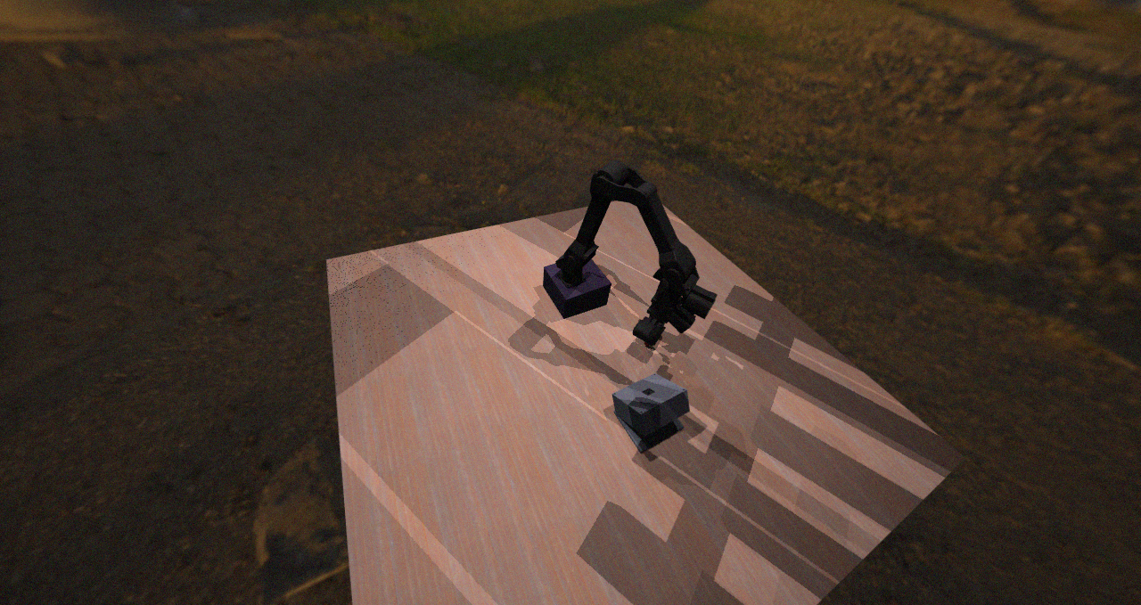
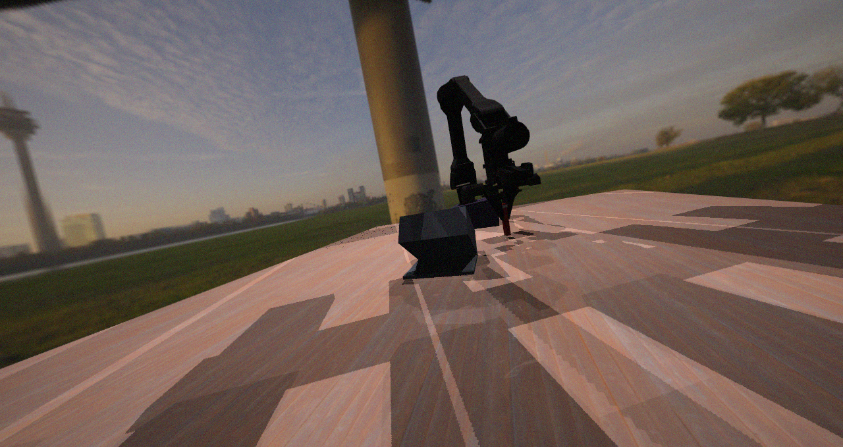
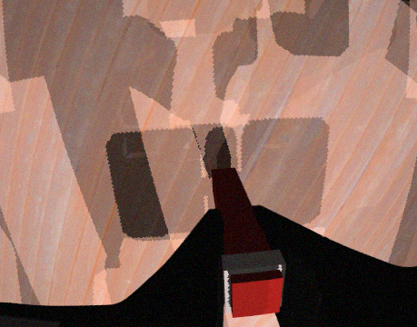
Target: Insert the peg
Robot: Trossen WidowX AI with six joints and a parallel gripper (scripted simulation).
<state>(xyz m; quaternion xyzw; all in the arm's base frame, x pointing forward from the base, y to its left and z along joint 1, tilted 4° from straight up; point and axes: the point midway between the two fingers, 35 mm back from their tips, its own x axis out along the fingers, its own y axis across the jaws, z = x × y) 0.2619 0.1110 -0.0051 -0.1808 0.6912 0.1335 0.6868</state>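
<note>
The red square peg [image 2: 506,223] [image 3: 237,213] is upright, with a grey band and a bright red top in the wrist view. My gripper [image 1: 652,342] [image 2: 505,209] [image 3: 234,218] is shut on the peg, one black finger on each side. The peg's lower part shows below the fingertips in the exterior view; it is low over or on the table, and I cannot tell if its bottom touches. In the top view the peg is hidden. The blue-grey sloped panel block [image 1: 653,414] [image 2: 438,226] has one small, dark, square-looking hole [image 1: 648,391] in its upper face. The block stands in front of the gripper.
The dark purple arm base [image 1: 576,291] [image 2: 484,215] stands behind the gripper. The wood-grain table [image 1: 447,442] [image 2: 365,344] carries patchy shadows. A dark corner, likely of the panel block, shows at the wrist view's upper right edge.
</note>
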